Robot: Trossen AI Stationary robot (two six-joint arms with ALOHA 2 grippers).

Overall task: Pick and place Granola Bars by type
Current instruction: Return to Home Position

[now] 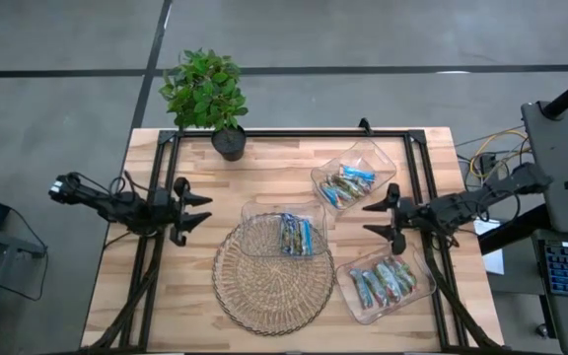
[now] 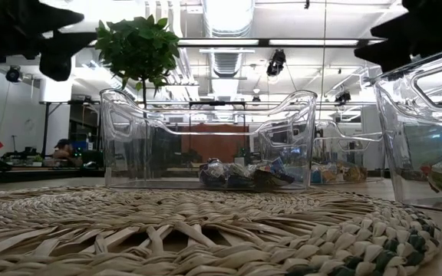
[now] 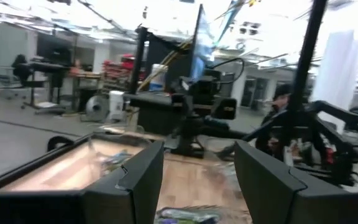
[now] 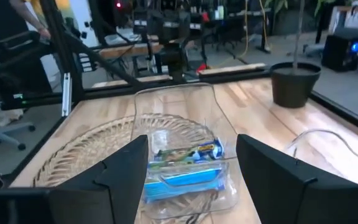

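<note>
The granola bars lie in three clear trays. Blue-wrapped ones [image 1: 297,235] lie in the right half of the tray [image 1: 264,212] that rests on the woven mat [image 1: 264,286]. Mixed blue and tan ones [image 1: 345,184] are in the far right tray [image 1: 373,158], and green-silver ones [image 1: 388,281] in the near right tray [image 1: 363,311]. My left gripper [image 1: 200,209] hangs open above the table, left of the mat, pointing toward the trays. My right gripper [image 1: 378,219] hangs open between the two right trays, pointing at the mat's tray [image 4: 179,99]. Neither holds anything.
A potted plant [image 1: 205,94] stands at the far edge, left of centre. A black frame [image 1: 294,133] runs along the table's far edge and down both sides. Bare wood lies at the near left, beside the mat.
</note>
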